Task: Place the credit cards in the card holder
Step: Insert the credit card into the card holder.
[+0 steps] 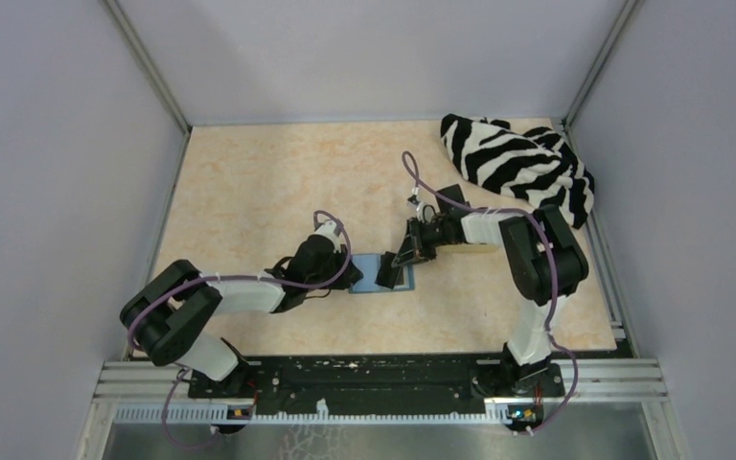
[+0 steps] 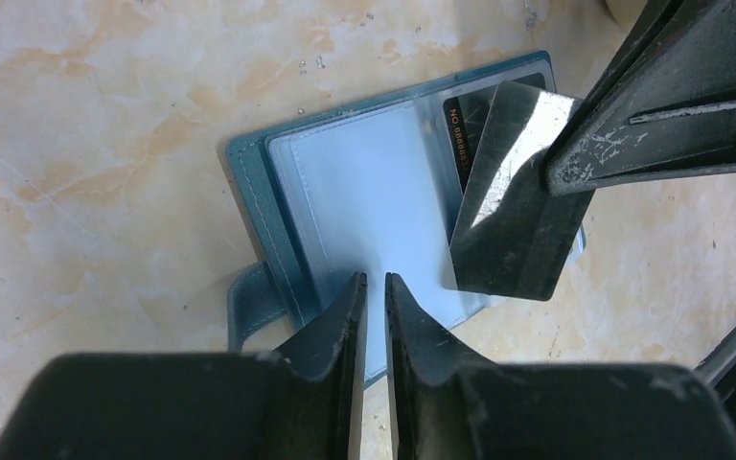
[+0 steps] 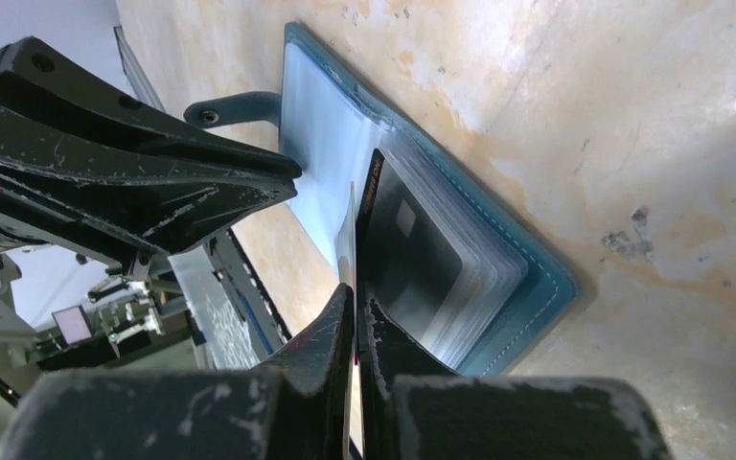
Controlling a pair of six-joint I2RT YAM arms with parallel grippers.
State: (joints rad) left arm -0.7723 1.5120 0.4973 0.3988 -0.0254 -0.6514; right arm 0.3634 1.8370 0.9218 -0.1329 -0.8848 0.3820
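Observation:
The teal card holder lies open on the marble tabletop, its clear sleeves facing up. One black credit card sits inside a sleeve at the right side. My right gripper is shut on a second black credit card, which it holds tilted over the holder's right half, lower edge toward the sleeves. My left gripper hovers at the holder's left edge. Its jaws stand a narrow gap apart, with nothing between them. The holder's strap sticks out to the left.
A zebra-striped cloth is bunched at the back right corner. Something tan lies partly hidden under the right arm. Grey walls close in the left, back and right sides; a black rail runs along the near edge.

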